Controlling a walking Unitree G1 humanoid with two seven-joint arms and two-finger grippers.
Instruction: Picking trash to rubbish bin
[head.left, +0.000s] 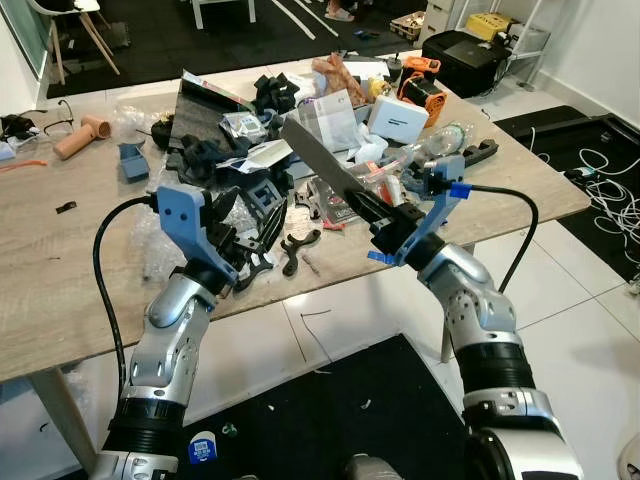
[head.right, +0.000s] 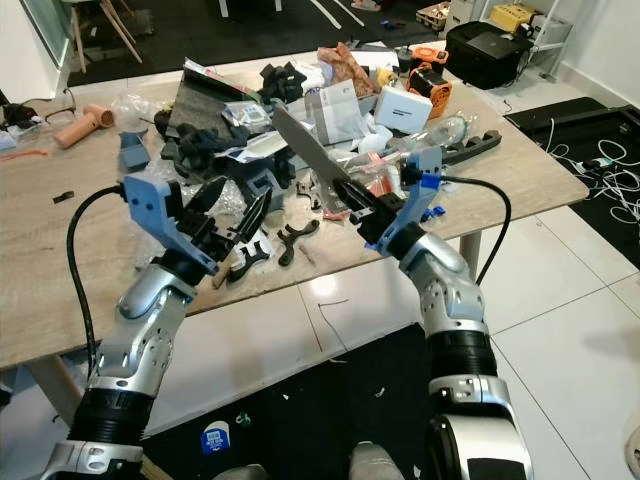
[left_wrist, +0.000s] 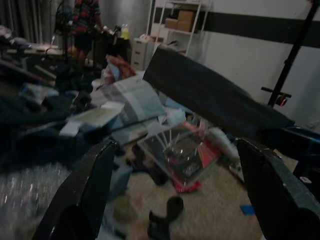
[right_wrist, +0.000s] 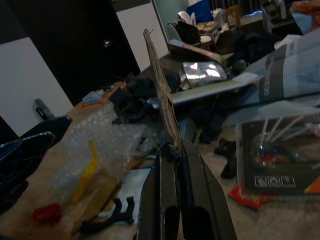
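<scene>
With the right tool (head.left: 378, 228) pinching a flat cardboard strip (head.left: 322, 166) aloft at twelve o'clock over the cluttered bench (head.left: 60, 270), barely started; left tool (head.left: 240, 235) wide, bin unseen.

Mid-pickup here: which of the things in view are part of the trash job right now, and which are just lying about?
In the job:
right gripper, shut on the grey flat board
left gripper, open, empty, over the table edge

Lying about:
white box
orange tool
black bracket
bubble wrap
clear blister pack
</scene>
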